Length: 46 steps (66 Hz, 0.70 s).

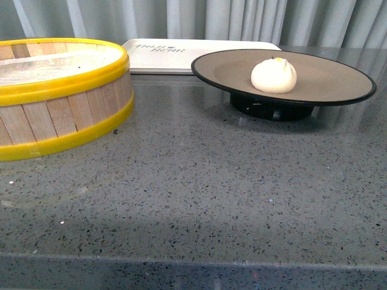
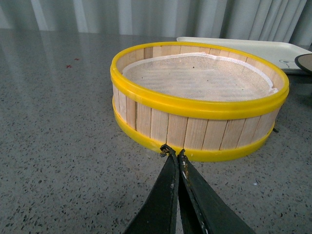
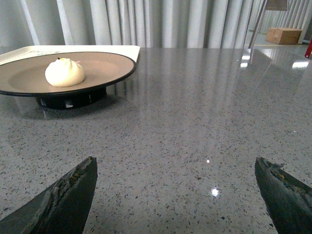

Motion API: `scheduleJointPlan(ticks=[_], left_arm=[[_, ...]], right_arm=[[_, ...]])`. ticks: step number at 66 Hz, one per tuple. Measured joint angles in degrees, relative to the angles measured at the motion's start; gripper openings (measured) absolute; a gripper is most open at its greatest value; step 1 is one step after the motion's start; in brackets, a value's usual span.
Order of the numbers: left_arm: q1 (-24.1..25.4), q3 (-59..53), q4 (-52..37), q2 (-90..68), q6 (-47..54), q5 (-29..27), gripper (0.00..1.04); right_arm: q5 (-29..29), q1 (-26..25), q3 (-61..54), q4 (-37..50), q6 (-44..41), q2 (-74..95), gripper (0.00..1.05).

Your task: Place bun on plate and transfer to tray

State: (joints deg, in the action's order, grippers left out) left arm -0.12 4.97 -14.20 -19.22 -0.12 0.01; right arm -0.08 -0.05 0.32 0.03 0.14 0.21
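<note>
Bun [image 1: 274, 75] sits upright near the middle of the plate [image 1: 338, 84], pleated top up, so the first half of the task looks done. Plate stands on its short black foot on the grey speckled surface [image 1: 211, 199], right of the steamer basket [image 1: 60, 115] and just in front of the tray [image 1: 181, 57]; can't tell if plate and tray touch. Tray lies flat at the back, nothing seen on its visible part. Basket shows only its liner. Left hand [image 2: 173, 152] has its fingers pressed together with nothing between them, tips just beside the basket's lower yellow band; it looks parked out of the way. Right hand [image 3: 174, 160] is spread wide and empty, low over the surface, facing the plate but well apart from it, probably lined up for the pickup. The remaining step is likely to grip the thin rim and keep the plate level so the bun doesn't roll, then make a short move back to the tray.
</note>
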Motion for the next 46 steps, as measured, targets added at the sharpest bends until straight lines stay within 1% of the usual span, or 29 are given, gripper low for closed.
scheduleJointPlan(ticks=[29, 42, 45, 46], left_arm=[[0.0, -2.8, 3.6, 6.4, 0.0, 0.0, 0.04], [0.0, -3.5, 3.9, 9.2, 0.0, 0.0, 0.04], [0.0, -3.5, 6.0, 11.2, 0.0, 0.0, 0.04], [0.0, -3.5, 8.3, 12.6, 0.0, 0.0, 0.04]], right_arm=[[0.0, 0.0, 0.0, 0.0, 0.0, 0.0, 0.96], [0.0, 0.0, 0.0, 0.0, 0.0, 0.0, 0.96], [0.0, 0.0, 0.0, 0.0, 0.0, 0.0, 0.96], [0.0, 0.0, 0.0, 0.0, 0.0, 0.0, 0.96]])
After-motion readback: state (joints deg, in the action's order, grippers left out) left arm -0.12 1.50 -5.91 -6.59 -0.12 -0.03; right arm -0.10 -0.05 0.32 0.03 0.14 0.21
